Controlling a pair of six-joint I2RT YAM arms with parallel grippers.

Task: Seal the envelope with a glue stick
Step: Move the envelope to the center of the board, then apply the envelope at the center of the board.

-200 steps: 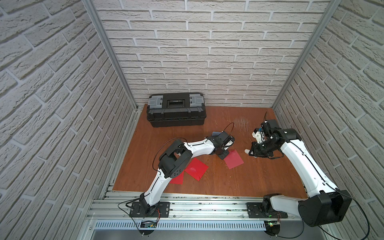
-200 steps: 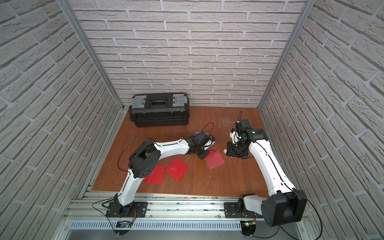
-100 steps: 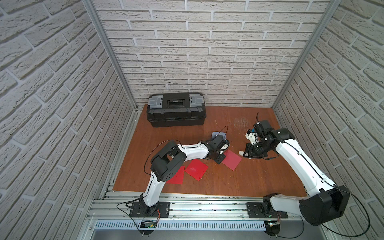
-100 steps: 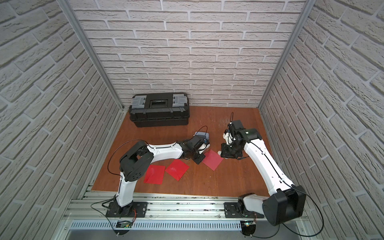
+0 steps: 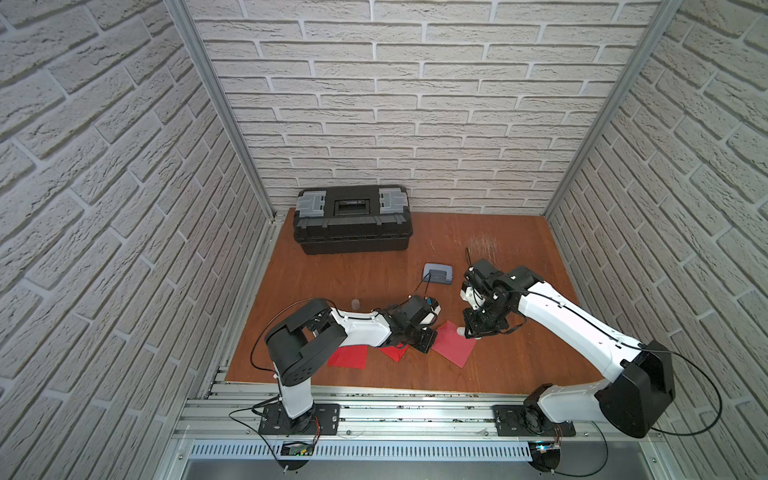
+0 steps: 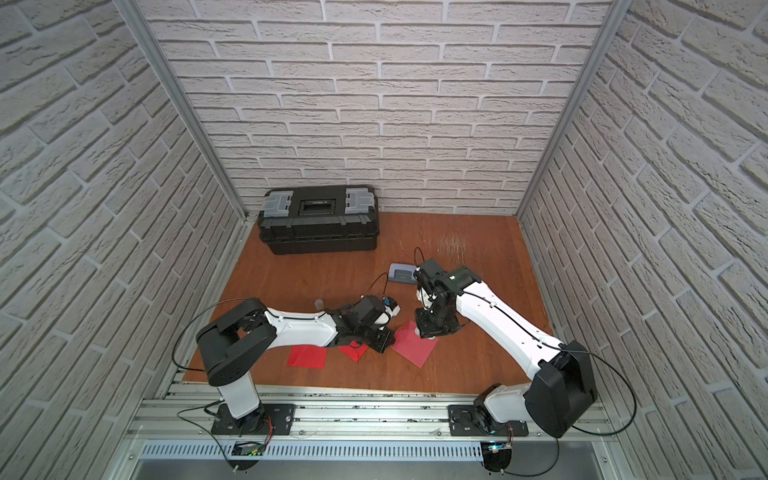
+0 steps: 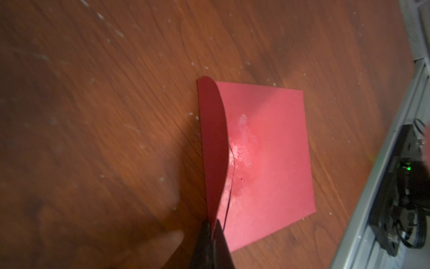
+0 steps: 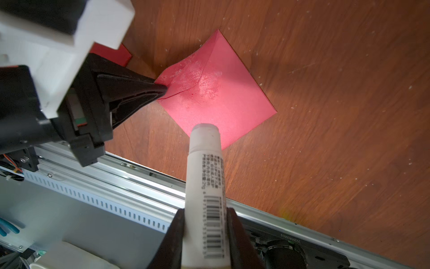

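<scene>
Both arms had come closer to the front of the table (image 5: 498,374) than a second before, and the envelope (image 8: 221,104) had slid that way with them.

The left gripper (image 7: 213,233) was squeezed tight on the edge of the flap (image 7: 213,139). It held the flap up off the envelope, likely so the glue could go under it. A shiny white smear (image 7: 242,144) showed on the paper just beside the flap, so some glue looked to be on.

The right gripper (image 8: 204,216) was clamped on the glue stick (image 8: 204,174), low down by the bar code. The stick had no cap on, and its open end pointed at the near corner of the envelope. I could not tell if it touched the paper.

A small clear cap (image 5: 355,304) stood alone, well apart from the stick, probably put there to be out of the way.

As for things that hold stuff, the black toolbox (image 5: 351,224) sat by the back wall with its lid shut, so nothing inside showed. I could not tell if the envelope had anything in it. Two more red envelopes (image 5: 348,356) lay flat under the left arm. A grey hole punch (image 5: 436,274) sat farther back.
</scene>
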